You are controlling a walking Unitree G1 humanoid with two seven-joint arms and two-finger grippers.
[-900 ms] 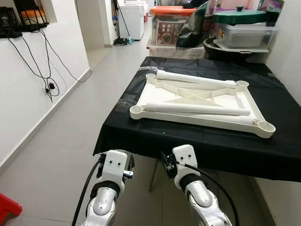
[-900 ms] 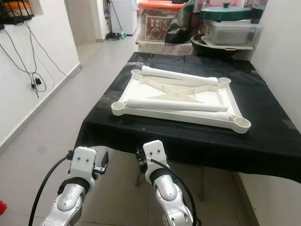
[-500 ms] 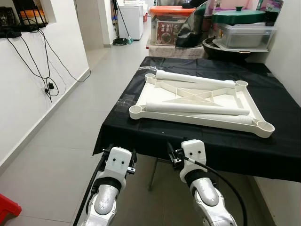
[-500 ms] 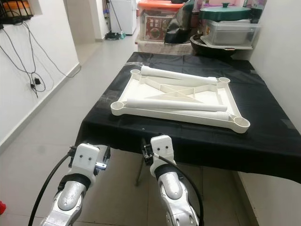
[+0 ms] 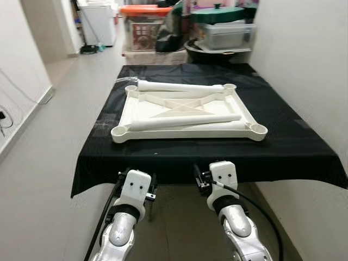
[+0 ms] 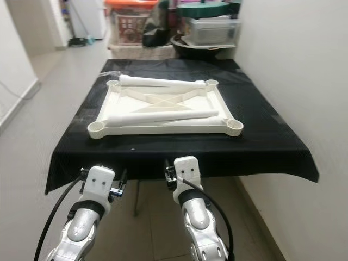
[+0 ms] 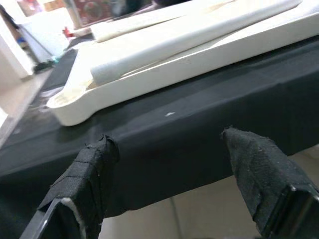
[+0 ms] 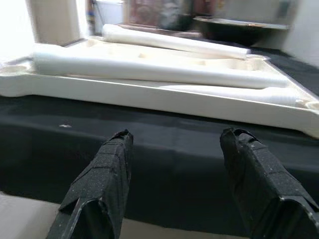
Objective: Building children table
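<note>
The inverted tabletop (image 5: 185,111) lies on the black-clothed table (image 5: 293,141), legs (image 5: 182,120) resting loose inside. Left gripper (image 7: 169,164) and right gripper (image 8: 174,164) (both wide open, empty) are held in front of the edge. A leg should be grasped mid-length, squarely.

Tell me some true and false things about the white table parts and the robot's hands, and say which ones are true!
1. The white tabletop lies upside down on a black cloth. True.
2. The left gripper is holding a table leg. False: its fingers are open and empty, in front of the cloth's edge.
3. Loose white legs lie across the tabletop. True.
4. The right gripper is shut tight. False: its two black fingers are apart.
5. The legs stand upright in the corner sockets. False: they lie flat, and the near right corner socket is empty.
</note>
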